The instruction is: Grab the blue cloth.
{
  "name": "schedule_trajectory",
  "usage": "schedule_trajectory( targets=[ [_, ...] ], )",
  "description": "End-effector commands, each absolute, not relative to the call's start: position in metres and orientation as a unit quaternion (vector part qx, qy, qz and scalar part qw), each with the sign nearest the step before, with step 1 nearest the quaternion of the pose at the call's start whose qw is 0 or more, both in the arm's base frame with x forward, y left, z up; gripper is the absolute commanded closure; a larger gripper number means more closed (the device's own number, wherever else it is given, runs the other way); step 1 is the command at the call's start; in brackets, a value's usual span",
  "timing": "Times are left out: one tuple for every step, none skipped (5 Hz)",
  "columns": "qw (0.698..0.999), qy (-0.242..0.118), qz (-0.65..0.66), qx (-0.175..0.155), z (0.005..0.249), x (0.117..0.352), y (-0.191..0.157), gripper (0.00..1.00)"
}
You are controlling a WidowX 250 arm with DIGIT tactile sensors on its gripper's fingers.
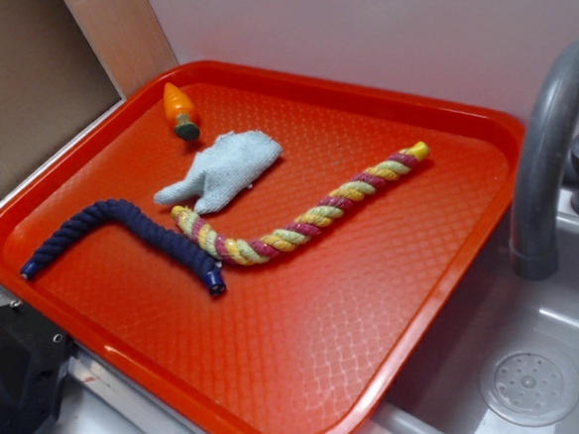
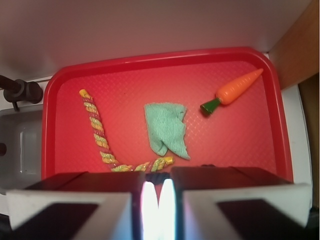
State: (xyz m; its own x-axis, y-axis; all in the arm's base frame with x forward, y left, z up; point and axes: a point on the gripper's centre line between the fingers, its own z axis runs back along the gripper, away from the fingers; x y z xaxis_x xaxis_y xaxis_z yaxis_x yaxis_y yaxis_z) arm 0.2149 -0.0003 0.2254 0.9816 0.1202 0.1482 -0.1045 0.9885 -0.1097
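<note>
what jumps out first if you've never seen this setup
The big red tray fills the scene, set beside a grey sink. On it, the yellow-and-red twisted rope runs diagonally, its lower end meeting the dark navy rope to its left. The pale blue cloth lies crumpled just beyond them, a toy carrot near the far rim.

on the red tray (image 1: 310, 374) we see a toy carrot (image 1: 180, 110), a navy rope (image 1: 122, 234) and a yellow-red rope (image 1: 309, 216), beside a grey faucet (image 1: 548, 149).
</note>
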Motion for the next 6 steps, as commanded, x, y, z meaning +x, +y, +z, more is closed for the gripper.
schedule_trajectory(
  targets=[
    [0.996, -0.066, 0.051, 0.015, 0.153, 0.232, 0.000, 0.00],
    [0.997, -0.053, 0.043, 0.021, 0.114, 0.238, 0.003, 0.00],
    [0.997, -0.048, 0.050, 0.041, 0.083, 0.245, 0.008, 0.00],
    [0.996, -0.043, 0.056, 0.062, 0.050, 0.264, 0.024, 0.00],
    [0.997, -0.012, 0.066, 0.026, 0.042, 0.268, 0.026, 0.00],
    [0.996, -0.023, 0.062, 0.065, 0.030, 0.267, 0.026, 1.00]
  ],
)
